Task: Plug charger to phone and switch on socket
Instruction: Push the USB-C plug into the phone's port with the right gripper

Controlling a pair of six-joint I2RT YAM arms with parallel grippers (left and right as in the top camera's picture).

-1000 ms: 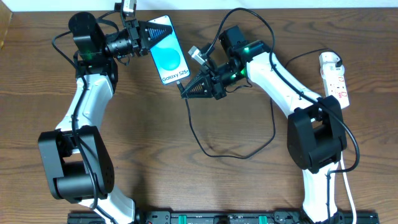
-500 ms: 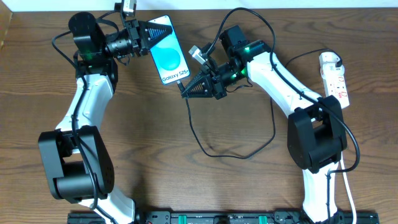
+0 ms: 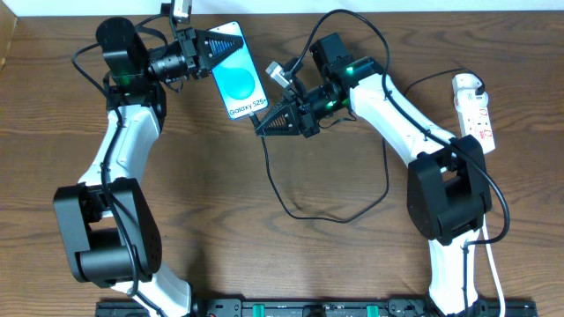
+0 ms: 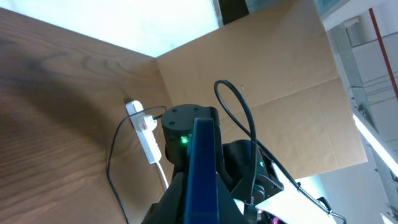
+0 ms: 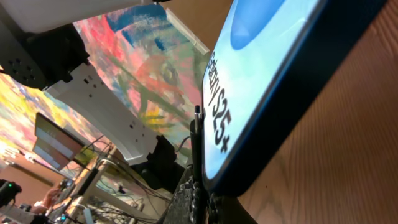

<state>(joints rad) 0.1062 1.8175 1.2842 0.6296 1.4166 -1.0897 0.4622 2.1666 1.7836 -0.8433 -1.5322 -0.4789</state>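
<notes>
The phone (image 3: 240, 82), blue screen up with "Galaxy S25+" text, is held off the table at the back. My left gripper (image 3: 222, 46) is shut on its far end. The left wrist view shows the phone (image 4: 203, 168) edge-on, running out between the jaws of the left gripper (image 4: 203, 214). My right gripper (image 3: 261, 129) is shut on the charger's black plug tip just below the phone's near edge. In the right wrist view the thin tip (image 5: 197, 127) sticks up from the right gripper (image 5: 202, 198), right beside the phone (image 5: 267, 81); whether it is inserted is unclear. The charger cable (image 3: 295, 211) loops across the table.
The socket (image 3: 476, 110), a white power strip, lies at the right edge of the table with a white adapter at its far end; the same socket (image 4: 147, 137) shows in the left wrist view. Brown cardboard (image 4: 261, 68) stands to the right of the table.
My right gripper has stayed almost still at the phone's near edge with the plug tip. The left gripper and phone have stayed put.
</notes>
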